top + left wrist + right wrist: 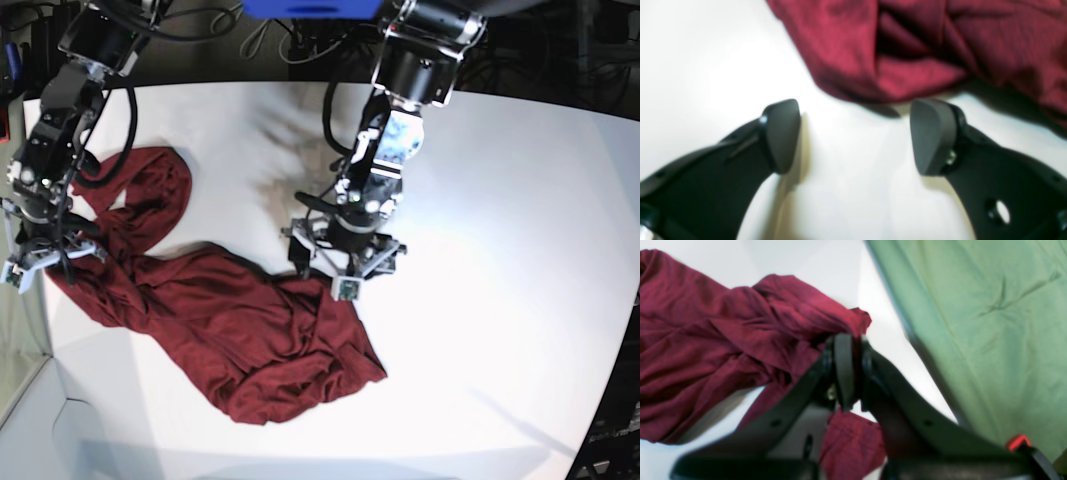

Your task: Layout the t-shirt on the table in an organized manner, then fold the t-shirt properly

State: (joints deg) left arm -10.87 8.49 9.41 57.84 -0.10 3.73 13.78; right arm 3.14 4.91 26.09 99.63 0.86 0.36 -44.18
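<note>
Two arms: you have both in the base view, one at each side of the shirt, and only the left one low over the counter (500,200).
T-shirt (250,330): it lies crumpled on the counter, not spread flat. The bulk sits in a heap toward the near edge, left of the middle, and a long band of cloth runs from there toward the left edge, where it loops round a bare patch of white.
Right gripper (853,371): you see its jaws pressed together on a bunch of maroon fabric. Cloth shows above the pads and hangs out below them. In the base view this gripper (45,250) is close to the left edge of the counter, at the end of the shirt's long band.
Left gripper (855,136): your left wrist view shows its jaws spread wide with only bare white counter between the pads. It holds nothing. A rolled fold of the shirt (907,50) lies just beyond the fingertips; whether the right pad touches the cloth you cannot tell.
Left gripper, base view (340,265): it sits near the middle of the counter, at the far-side rim of the heap.
Green cloth (973,323): it lies past the counter's edge in the right wrist view.
</note>
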